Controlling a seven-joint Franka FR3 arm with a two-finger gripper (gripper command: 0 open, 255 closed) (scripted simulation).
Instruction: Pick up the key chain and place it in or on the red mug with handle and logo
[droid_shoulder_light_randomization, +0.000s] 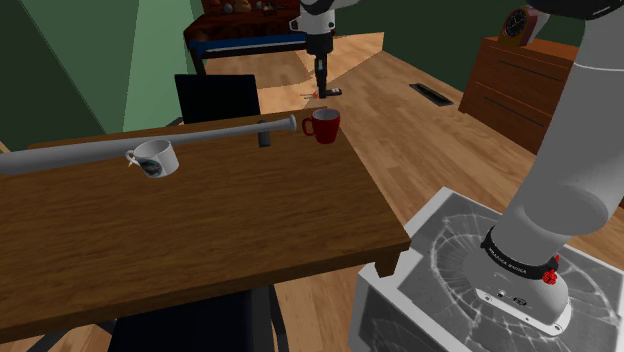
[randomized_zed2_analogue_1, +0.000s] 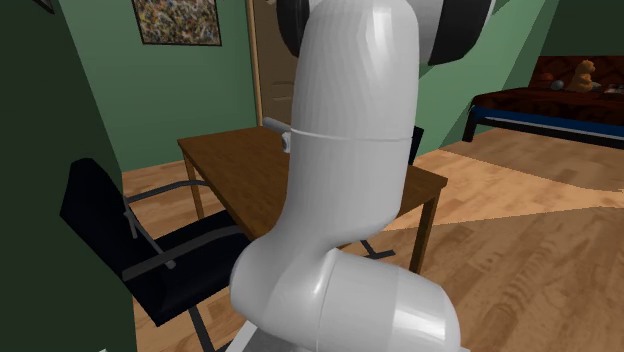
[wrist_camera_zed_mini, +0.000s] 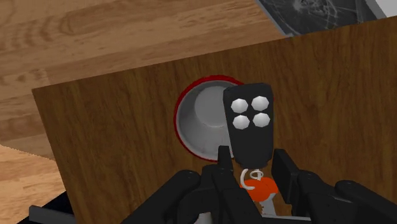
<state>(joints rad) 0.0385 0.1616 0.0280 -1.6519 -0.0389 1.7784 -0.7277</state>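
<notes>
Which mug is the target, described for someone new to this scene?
Find the brown wooden table. At its far edge, past the tip of the long grey bat, stands the red mug with handle, upright. The other mug is white and stands upright beside the bat.

Green walls close the room above a light plank floor. The brown wooden surface stands on that floor. A black chair sits at its far side in the shoulder view, and a black armchair with grey armrests is beside it in the second exterior view. A brown dresser stands against the wall, with a dark floor vent near it. A dark couch holds a brown soft toy. A framed picture hangs beside a wooden door.
</notes>
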